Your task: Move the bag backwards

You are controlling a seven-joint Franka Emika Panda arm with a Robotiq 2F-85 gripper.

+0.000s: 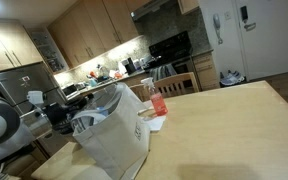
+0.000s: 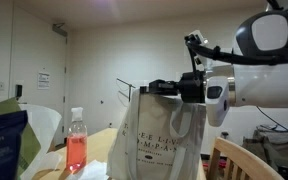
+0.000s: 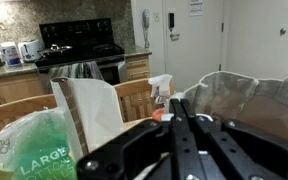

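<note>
Kitchen cabinets and a black stove are filling the background behind a wooden table. An off-white tote, the bag, is standing upright on the table, with a bottle of red liquid sitting just beside it. The tool is sitting at the bag's top rim, jaws pressed together and seemingly pinching the fabric. That high grip is likely for dragging the soft bag backwards without toppling it.
</note>
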